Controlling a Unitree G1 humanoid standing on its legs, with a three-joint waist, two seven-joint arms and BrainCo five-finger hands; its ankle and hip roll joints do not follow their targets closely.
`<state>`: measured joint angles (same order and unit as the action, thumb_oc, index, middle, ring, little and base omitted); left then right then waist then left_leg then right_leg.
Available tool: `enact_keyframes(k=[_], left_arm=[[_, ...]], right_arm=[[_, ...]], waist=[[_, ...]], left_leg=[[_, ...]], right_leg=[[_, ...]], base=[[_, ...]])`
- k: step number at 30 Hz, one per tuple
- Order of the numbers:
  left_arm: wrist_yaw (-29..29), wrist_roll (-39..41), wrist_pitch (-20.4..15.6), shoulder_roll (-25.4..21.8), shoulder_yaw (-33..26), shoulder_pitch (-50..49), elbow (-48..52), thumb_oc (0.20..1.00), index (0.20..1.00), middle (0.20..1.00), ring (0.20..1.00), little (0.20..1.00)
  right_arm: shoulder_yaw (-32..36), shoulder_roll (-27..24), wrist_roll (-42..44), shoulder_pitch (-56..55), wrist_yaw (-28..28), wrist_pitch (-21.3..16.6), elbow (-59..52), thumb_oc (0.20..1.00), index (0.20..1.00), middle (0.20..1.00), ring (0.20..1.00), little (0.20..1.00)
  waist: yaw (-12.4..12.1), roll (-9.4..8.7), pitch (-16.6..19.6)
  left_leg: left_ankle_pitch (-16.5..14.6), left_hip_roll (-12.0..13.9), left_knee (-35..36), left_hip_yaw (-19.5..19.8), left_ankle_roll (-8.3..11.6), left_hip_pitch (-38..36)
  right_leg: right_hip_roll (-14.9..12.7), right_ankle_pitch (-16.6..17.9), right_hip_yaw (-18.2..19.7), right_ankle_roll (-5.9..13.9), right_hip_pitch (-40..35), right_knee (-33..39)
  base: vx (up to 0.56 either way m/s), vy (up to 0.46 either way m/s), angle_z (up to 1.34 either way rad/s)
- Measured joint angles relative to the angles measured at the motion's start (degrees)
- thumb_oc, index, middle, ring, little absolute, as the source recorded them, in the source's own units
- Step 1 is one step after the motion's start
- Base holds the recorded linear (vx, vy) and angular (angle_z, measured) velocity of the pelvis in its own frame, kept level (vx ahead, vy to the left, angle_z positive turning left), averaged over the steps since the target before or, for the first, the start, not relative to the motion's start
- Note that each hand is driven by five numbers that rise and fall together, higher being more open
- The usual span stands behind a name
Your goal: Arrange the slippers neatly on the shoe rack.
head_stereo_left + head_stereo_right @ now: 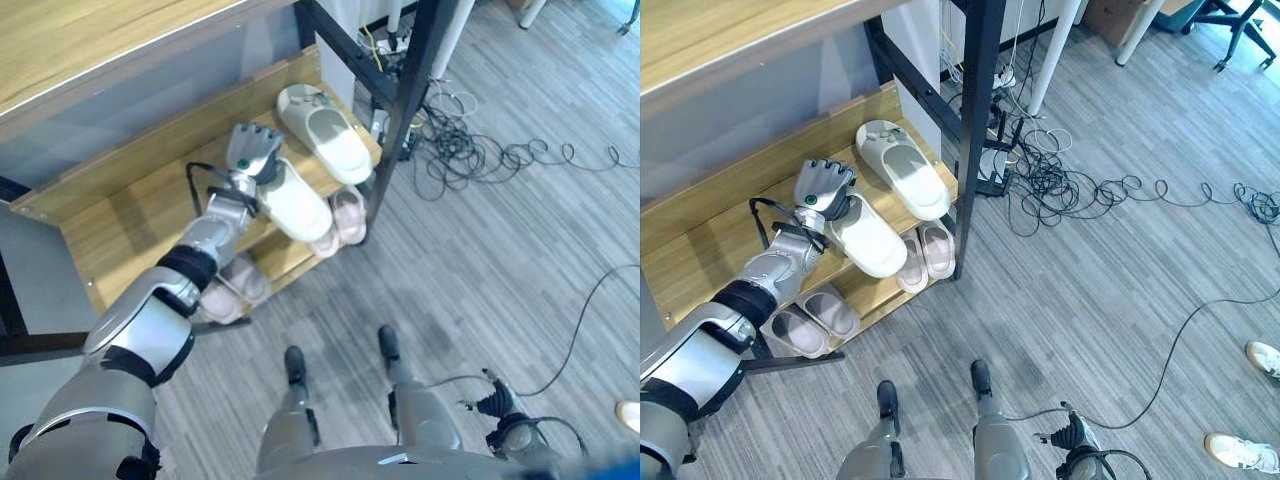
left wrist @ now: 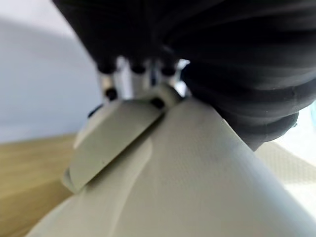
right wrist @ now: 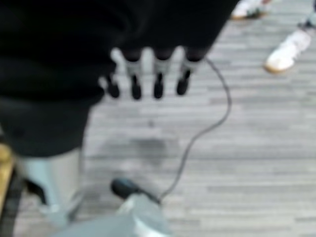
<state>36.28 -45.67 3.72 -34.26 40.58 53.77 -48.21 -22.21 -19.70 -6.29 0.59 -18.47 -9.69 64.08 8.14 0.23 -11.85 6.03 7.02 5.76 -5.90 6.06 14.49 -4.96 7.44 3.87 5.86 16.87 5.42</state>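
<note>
- Left eye view: my left hand point(image 1: 252, 150) sits on the toe end of a white slipper point(image 1: 294, 203) on the shoe rack's upper shelf point(image 1: 120, 215). I see its fingers bent over that end, and I judge they are gripping it. The slipper's long axis runs diagonally, with the heel overhanging the shelf's front edge. Its white mate point(image 1: 324, 125) lies just beside it, nearer the shelf's right end, roughly parallel.
- Right eye view: two pinkish pairs point(image 1: 923, 254) point(image 1: 810, 319) rest on the lower shelf point(image 1: 872, 291). I judge the task nearly done; the held slipper still needs pushing back and squaring.
- Left wrist view: pale slipper material sits right against the fingers point(image 2: 112, 93).
- Right wrist view: my right hand point(image 3: 148, 79) hangs over the floor point(image 3: 256, 148), fingers loose and straight, holding nothing.
</note>
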Motion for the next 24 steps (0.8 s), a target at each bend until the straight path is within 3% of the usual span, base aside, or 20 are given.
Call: enact_keyframes(k=[6,24], left_arm=[[0.34,0.07,-0.13,0.02,0.71,3.11,-1.63,0.2,0.2,0.2,0.2,0.2],[0.25,1.31,-0.69,-1.17,4.47,9.53,-5.0,0.2,0.2,0.2,0.2,0.2]], right_arm=[[-0.97,0.0,0.2,0.41,-0.82,-0.11,-0.04,1.0,1.0,1.0,1.0,1.0],[-3.4,0.22,0.37,1.94,-1.91,-0.98,0.58,1.0,1.0,1.0,1.0,1.0]], waist=[[0.08,0.79,-0.74],[0.4,0.02,-1.35]], left_leg=[[0.24,0.04,-0.01,-0.02,-0.08,0.92],[0.3,0.01,-0.02,-0.07,-0.17,2.63]], right_leg=[[0.08,0.66,0.02,-0.43,0.96,-0.02],[0.04,1.04,0.04,-0.24,2.75,-0.04]], base=[[0.0,0.0,0.0],[0.0,-0.001,0.0]])
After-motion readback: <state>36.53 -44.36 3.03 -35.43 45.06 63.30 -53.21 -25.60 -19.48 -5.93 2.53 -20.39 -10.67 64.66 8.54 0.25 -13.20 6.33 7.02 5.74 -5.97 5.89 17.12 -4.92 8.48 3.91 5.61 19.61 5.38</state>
